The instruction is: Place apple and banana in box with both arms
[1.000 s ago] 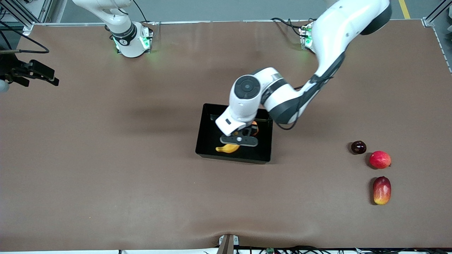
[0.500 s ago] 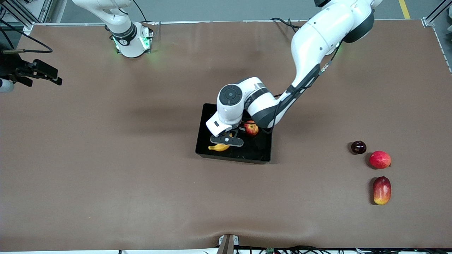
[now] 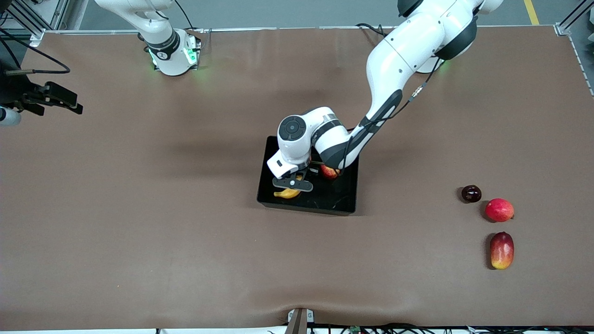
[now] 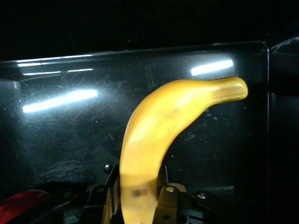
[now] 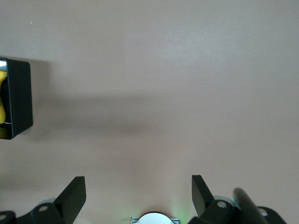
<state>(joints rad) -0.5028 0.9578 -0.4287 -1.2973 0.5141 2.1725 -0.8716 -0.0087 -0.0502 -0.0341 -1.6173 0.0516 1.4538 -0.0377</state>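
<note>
Inside box | left gripper clamps banana

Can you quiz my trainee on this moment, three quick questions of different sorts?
1. True or false: the apple lies in the box.
2. What is the left end effector shut on? A) mango B) banana C) nothing
3. How many fruits lie on the table outside the box?

Key:
1. True.
2. B, the banana, held inside the box.
3. Three: the dark fruit, the round red fruit and the mango.
</note>
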